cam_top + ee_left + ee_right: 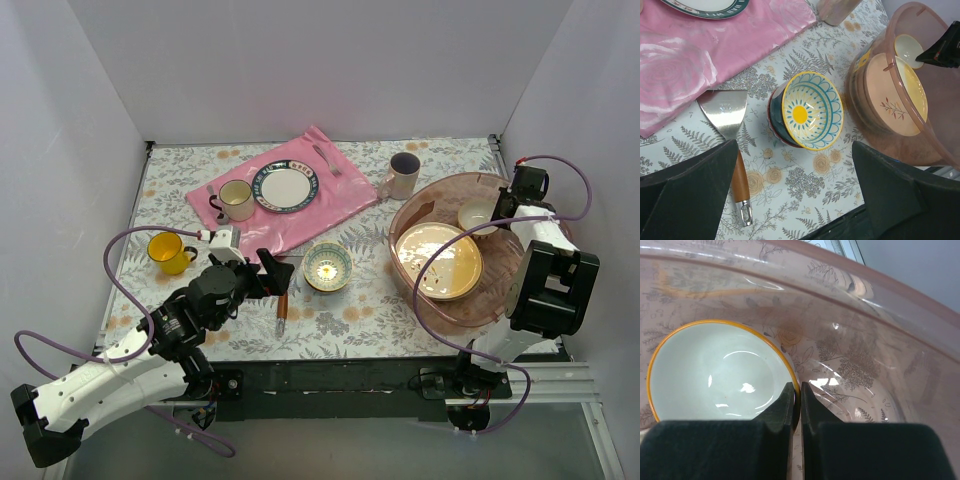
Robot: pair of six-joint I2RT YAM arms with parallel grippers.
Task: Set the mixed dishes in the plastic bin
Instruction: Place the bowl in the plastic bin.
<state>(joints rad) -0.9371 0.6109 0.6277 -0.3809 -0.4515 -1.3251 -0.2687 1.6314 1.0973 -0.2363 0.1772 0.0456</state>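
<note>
The translucent pink-brown plastic bin (530,305) stands at the right and holds cream plates (438,260) and a small cream bowl with an orange rim (476,213). My right gripper (500,210) is inside the bin, shut on that bowl's rim (715,370), one finger inside and one outside. My left gripper (275,275) is open and empty, just left of a teal-and-yellow patterned bowl (328,265), which shows ahead of its jaws in the left wrist view (810,111). A yellow mug (168,252) stands at the left. A pinkish mug (404,175) stands behind the bin.
A pink mat (330,205) at the back carries a blue-rimmed white plate (285,187), a cream mug (235,200) and a fork (325,158). A wooden-handled scraper (283,300) lies beside the left gripper. White walls close in three sides.
</note>
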